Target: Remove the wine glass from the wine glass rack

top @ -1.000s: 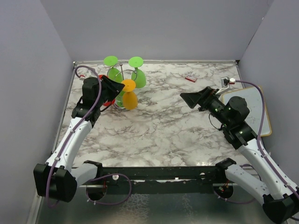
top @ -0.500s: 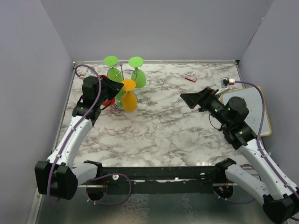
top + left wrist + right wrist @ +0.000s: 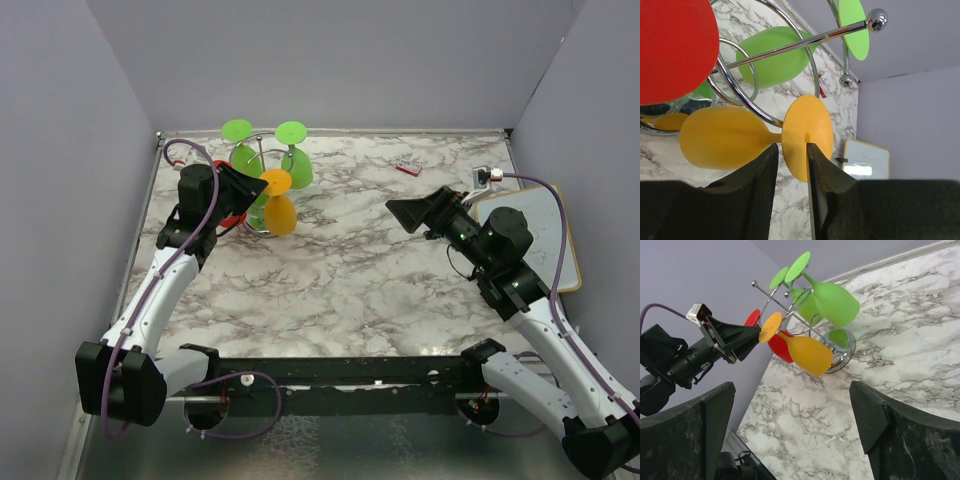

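- Where the white, grey-veined marble counter (image 3: 350, 270) ends, plain lavender-grey walls (image 3: 340, 60) close it in at the back and on both sides.
- The wine glass rack (image 3: 790, 46) stands near the back-left corner of the counter. Its round chrome base sits flat on the marble and mirrors the colours above it.
- The orange wine glass (image 3: 722, 137) hangs on the rack's near side. Its bowl is low and tilted, and its flat foot is up against a wire loop.
- Two green glasses (image 3: 835, 302) hang on the far side. A red glass (image 3: 780, 349) hangs on the left, close to the left arm.
- The left gripper (image 3: 792, 150) is at the orange glass's foot. Its jaws leave a slim gap, and the foot's lower rim dips between the tips. I cannot tell whether they pinch it.
- The right gripper (image 3: 790, 390) hovers over the right half of the counter, well apart from the rack. Its jaws are spread wide and hold nothing.
- A whiteboard (image 3: 535, 235) lies at the counter's right edge beneath the right arm.
- A small red-and-white item (image 3: 407, 166) lies near the back wall.
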